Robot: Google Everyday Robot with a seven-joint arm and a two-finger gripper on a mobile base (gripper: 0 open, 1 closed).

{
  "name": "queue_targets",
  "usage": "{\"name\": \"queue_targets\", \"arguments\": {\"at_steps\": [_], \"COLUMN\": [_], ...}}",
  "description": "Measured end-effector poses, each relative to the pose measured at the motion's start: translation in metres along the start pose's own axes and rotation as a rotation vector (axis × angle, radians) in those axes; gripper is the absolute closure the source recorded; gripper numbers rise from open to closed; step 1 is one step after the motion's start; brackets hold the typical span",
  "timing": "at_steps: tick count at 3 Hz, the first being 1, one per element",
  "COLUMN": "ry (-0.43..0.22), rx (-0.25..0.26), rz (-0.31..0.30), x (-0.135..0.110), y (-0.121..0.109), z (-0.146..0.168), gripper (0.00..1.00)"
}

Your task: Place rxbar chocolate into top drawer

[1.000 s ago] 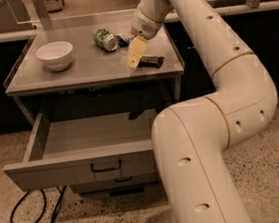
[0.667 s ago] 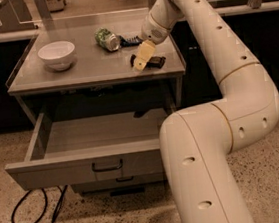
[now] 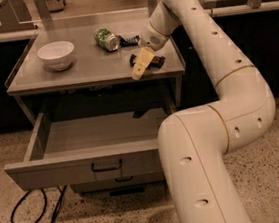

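The rxbar chocolate (image 3: 157, 61) is a dark flat bar lying on the counter top near its front right corner. My gripper (image 3: 141, 66) hangs from the cream arm right over the bar's left end, at the counter's front edge, and covers part of the bar. I cannot tell whether it touches the bar. The top drawer (image 3: 60, 169) is pulled wide open below the counter, its grey inside bare, with a black bar handle (image 3: 106, 166) on its front.
A white bowl (image 3: 56, 54) stands at the counter's left. A crushed green can (image 3: 106, 39) and a dark blue wrapped item (image 3: 129, 39) lie at the back middle. The lower drawer (image 3: 118, 182) is closed. A black cable (image 3: 36, 221) lies on the floor at left. My arm's large links fill the right.
My gripper has come down and forward over the dark bar's left end. The bar, bowl, can and drawer have not moved.
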State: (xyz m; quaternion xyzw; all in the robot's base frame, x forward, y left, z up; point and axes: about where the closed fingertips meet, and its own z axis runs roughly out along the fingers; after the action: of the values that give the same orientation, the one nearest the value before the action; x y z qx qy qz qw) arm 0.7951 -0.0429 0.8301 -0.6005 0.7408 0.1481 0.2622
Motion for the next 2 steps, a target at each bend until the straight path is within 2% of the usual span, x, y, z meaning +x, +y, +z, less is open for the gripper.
{"name": "queue_targets", "arguments": {"at_steps": [1, 2], "ry": [0.026, 0.026], "rx": [-0.048, -0.048], "rz": [0.068, 0.068], "x": [0.0229, 0.0207], "y": [0.0024, 0.0034], "z": [0.0299, 0.0266], "gripper": [0.00, 0.00]}}
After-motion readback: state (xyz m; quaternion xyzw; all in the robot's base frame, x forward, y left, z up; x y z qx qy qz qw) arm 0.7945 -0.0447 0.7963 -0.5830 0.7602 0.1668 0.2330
